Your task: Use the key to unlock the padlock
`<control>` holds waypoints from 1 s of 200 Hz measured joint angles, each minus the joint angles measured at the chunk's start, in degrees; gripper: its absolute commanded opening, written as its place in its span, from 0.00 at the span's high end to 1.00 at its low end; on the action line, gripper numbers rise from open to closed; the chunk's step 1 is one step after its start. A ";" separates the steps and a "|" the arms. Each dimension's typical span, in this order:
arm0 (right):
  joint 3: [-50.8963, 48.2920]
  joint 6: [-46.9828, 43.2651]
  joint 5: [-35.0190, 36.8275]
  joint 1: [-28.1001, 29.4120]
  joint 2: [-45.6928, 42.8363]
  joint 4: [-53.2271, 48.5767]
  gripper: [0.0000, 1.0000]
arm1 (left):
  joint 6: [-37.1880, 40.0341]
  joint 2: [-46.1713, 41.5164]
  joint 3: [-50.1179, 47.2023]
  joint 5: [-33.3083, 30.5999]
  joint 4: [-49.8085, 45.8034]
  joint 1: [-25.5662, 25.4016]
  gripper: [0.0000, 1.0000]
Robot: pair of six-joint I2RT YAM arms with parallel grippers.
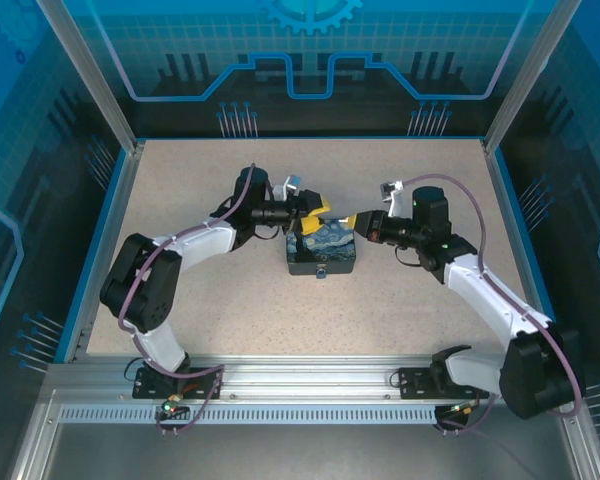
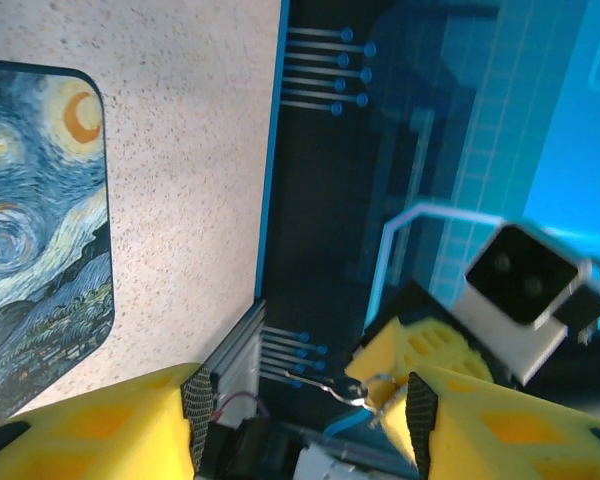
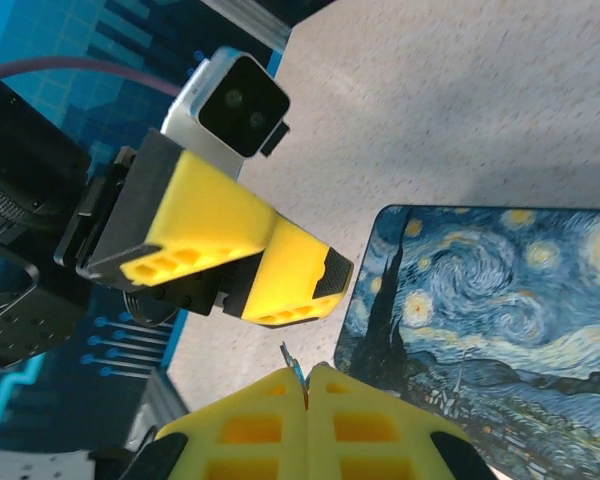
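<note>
A: Biggest first: the worktop?
B: Speckled beige. It carries the painted box, which is dark and rectangular with a swirly blue-and-yellow print facing up. All bearings are taken off that box.
A: Then the left arm and right arm.
B: One comes in from the box's left side, the other from its right. The tips meet above the box's far edge, facing each other.
A: State of the left tool?
B: Released. The yellow fingers are spread wide, with nothing seen between the pads. It hangs over the box's far edge, near the middle.
A: And the right tool?
B: Clenched, the fingers pressed flat together along one seam. It is grasping the key, a thin dark sliver sticking out past the tips by the box's far right corner.
A: Is the key touching anything else?
B: It points toward the left tool's fingers and is near them, with a gap showing in the right wrist view. It sits beside the box's corner, not on it.
A: Where is the padlock?
B: It's a tiny dark bit against the middle of the box's near edge, seen from the top camera. It is too small to tell whether the shackle is shut.
</note>
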 measured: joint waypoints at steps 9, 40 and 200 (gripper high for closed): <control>0.00 -1.88 3.15 1.46 -1.53 -1.07 1.00 | -2.32 -0.59 -0.74 -1.40 0.28 0.00 0.44; 0.22 -9.60 16.33 9.18 -5.27 -3.87 1.00 | -6.99 -1.57 -1.31 -6.05 -0.13 -0.68 0.45; 0.24 -26.38 42.77 20.55 -4.28 -1.22 1.00 | -13.55 -2.93 0.00 -13.66 -1.36 -6.51 0.54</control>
